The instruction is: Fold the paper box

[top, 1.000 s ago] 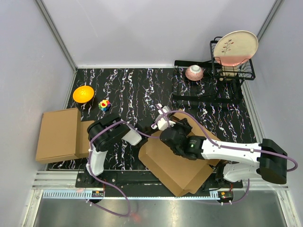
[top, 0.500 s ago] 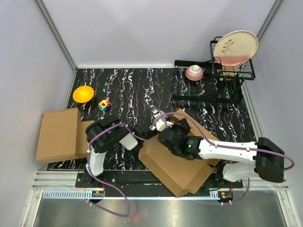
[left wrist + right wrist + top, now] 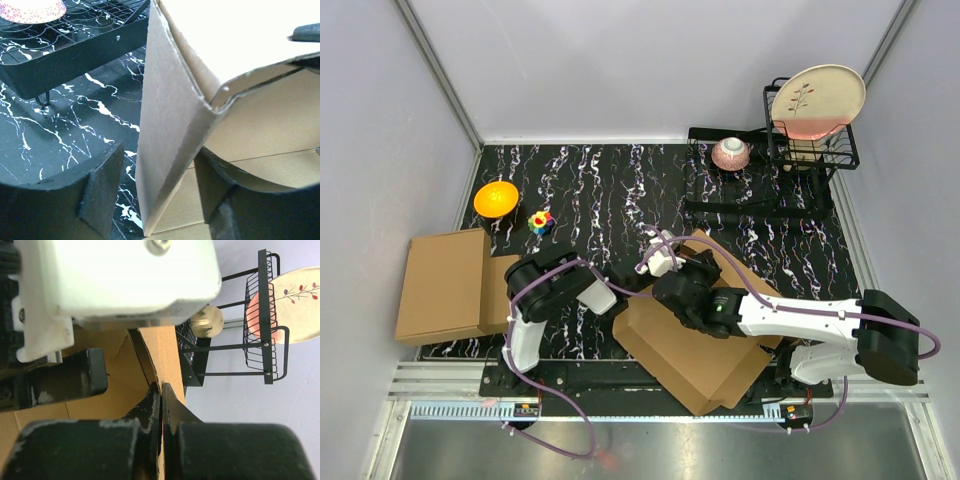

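The paper box (image 3: 692, 352) is a brown cardboard sheet with raised flaps, lying at the near middle of the table. In the left wrist view one upright flap (image 3: 165, 125) stands between my left gripper's fingers (image 3: 102, 195), with a gap on each side. My left gripper (image 3: 623, 282) is open at the box's left edge. My right gripper (image 3: 161, 392) is shut on the thin edge of a raised cardboard wall (image 3: 167, 352). From above, my right gripper (image 3: 703, 266) sits at the box's far side.
A stack of closed cardboard boxes (image 3: 445, 285) lies at the left edge. An orange bowl (image 3: 496, 197) and a small coloured toy (image 3: 541, 221) sit at the far left. A black rack (image 3: 750, 180) with a pink bowl (image 3: 731, 153) and a plate (image 3: 817, 100) stands at the far right.
My left gripper has stayed close to the box's left flap and its jaws have narrowed around it. The right arm has shifted slightly left, still gripping.
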`<state>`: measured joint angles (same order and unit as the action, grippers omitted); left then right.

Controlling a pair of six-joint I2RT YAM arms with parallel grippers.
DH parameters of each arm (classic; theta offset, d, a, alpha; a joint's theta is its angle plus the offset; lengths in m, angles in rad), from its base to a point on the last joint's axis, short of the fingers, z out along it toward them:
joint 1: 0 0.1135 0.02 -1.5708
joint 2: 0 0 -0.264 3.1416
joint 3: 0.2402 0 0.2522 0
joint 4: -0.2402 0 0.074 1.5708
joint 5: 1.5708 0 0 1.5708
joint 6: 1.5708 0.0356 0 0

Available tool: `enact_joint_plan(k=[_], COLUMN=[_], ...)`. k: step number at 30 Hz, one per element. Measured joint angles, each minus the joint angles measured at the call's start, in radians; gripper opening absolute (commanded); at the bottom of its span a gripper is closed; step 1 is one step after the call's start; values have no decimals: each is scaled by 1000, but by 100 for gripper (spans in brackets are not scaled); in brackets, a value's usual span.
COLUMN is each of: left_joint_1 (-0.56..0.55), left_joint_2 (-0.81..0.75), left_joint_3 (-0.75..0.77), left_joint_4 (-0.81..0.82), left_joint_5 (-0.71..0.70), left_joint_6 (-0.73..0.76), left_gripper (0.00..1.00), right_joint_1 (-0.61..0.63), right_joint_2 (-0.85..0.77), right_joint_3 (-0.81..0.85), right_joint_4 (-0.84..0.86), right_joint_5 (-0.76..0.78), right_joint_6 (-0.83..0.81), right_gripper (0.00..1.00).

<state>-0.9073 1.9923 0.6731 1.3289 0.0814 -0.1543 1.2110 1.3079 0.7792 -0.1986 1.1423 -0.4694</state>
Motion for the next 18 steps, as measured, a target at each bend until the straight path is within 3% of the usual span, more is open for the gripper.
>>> enact_joint_plan(k=[1, 4, 5, 8, 11, 13, 14, 18], left_joint_1=[0, -4, -4, 0, 0, 0, 0, 0], left_joint_2=[3, 8, 8, 12, 13, 13, 13, 13], left_joint_3=[5, 14, 14, 14, 14, 14, 14, 11], left_joint_4=[0, 1, 0, 2, 3, 4, 4, 8], left_joint_5=[2, 8, 4, -7, -12, -13, -14, -19], left_joint_6=[-3, -1, -2, 22, 40, 45, 46, 45], left_gripper=[43, 26, 15, 3, 0, 0, 0, 0], right_joint_1=[0, 0, 0, 0, 0, 0, 0, 6], right_joint_2=[1, 4, 5, 11, 14, 15, 15, 15], right_joint_3=[0, 1, 1, 2, 6, 8, 9, 15], right_joint_4=[0, 7, 7, 12, 20, 21, 21, 17], right_joint_5=[0, 0, 0, 1, 1, 1, 0, -35], right_joint_6=[0, 0, 0, -1, 0, 0, 3, 29], right_gripper=[0, 0, 0, 0, 8, 18, 29, 49])
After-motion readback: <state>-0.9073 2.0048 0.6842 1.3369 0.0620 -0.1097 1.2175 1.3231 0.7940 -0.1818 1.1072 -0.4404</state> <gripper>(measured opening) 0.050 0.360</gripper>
